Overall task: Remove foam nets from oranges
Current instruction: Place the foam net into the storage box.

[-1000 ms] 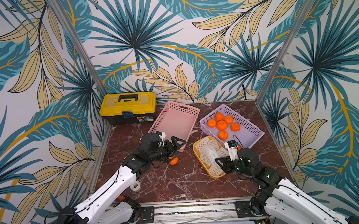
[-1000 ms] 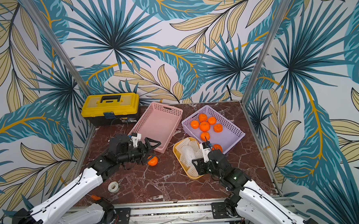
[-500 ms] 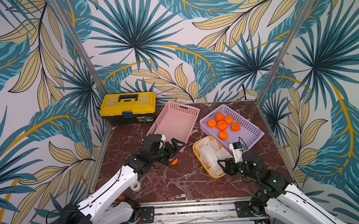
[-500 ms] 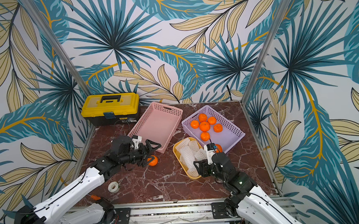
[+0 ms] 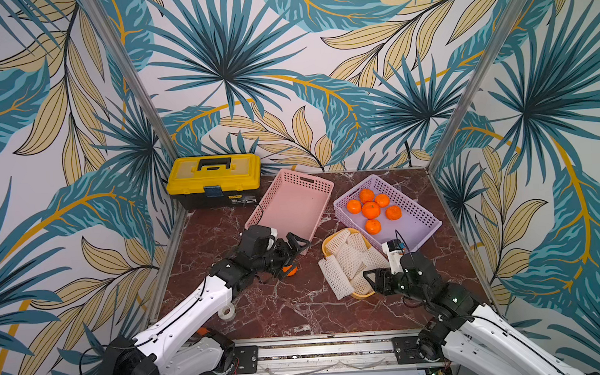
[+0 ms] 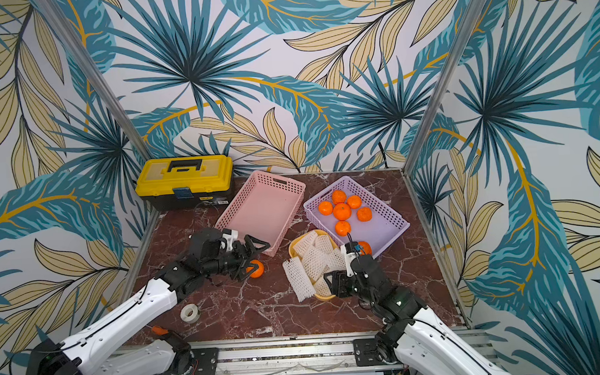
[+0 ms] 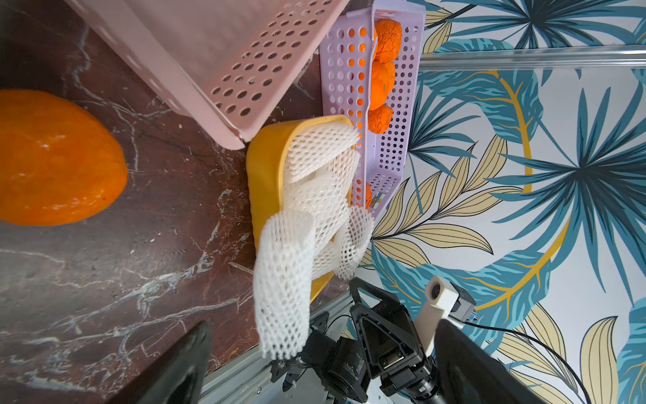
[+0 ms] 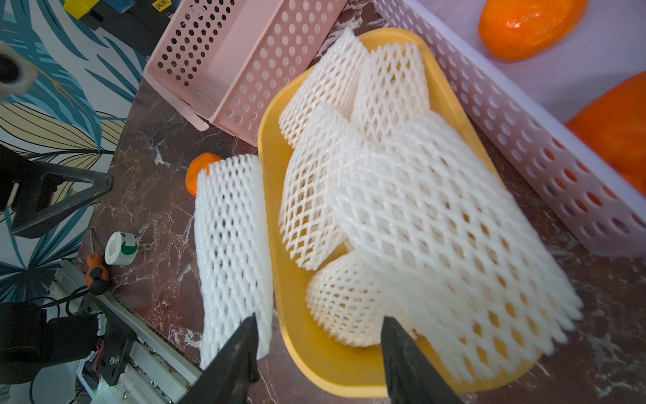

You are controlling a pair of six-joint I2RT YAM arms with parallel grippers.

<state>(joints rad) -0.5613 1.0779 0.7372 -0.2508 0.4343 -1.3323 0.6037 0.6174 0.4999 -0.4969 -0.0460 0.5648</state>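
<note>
The table (image 5: 298, 312) carries the purple basket (image 5: 421, 210) at the far right, with bare oranges (image 5: 370, 210) inside. Just before it, the yellow tray (image 8: 314, 356) is heaped with empty foam nets (image 5: 351, 259), one draped over the rim onto the table. A loose orange (image 6: 256, 269) lies bare on the table, right at my left tool (image 6: 256, 260), whose jaws stand wide apart. From there the basket lies beyond the tray. My right tool (image 5: 372, 280), jaws apart and empty, hovers at the tray's near end, nearer the basket.
</note>
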